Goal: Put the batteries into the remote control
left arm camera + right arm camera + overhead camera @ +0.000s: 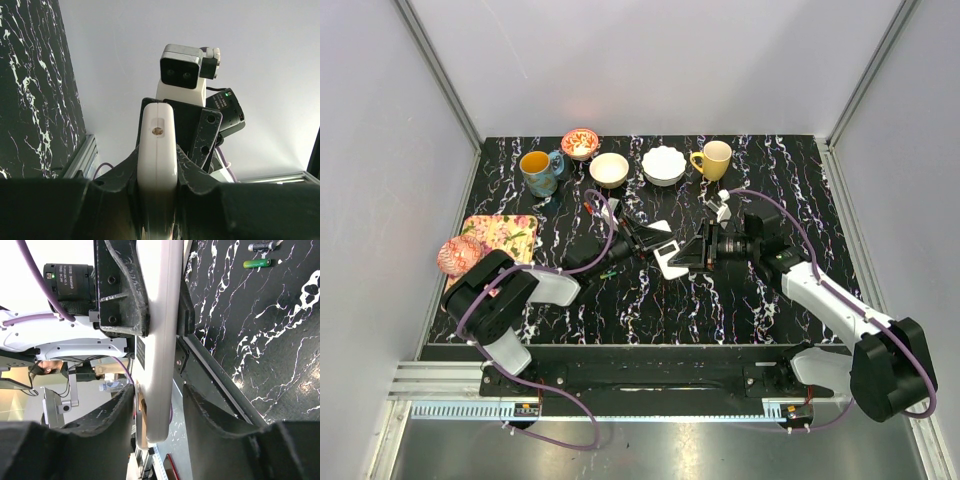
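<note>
We are finding the remote control [160, 315] held above table [250, 340] centre, left gripper [157, 167] clamped at its 12 o'clock end, right gripper [157, 400] straddling 6 o'clock, part open, apparently untouching. We are judging it light, stiff, slick: grip flat faces

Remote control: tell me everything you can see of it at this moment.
The remote control shows as a slim white slab, smooth and plastic-looking, with rounded corners. It is seen mostly edge-on, with a small round hole in its end. No buttons show, but a dark-framed display does. It is held in the air between the two arms. The left gripper is shut on one end. The right gripper has a finger on either side of the other end, contact unclear.
</note>
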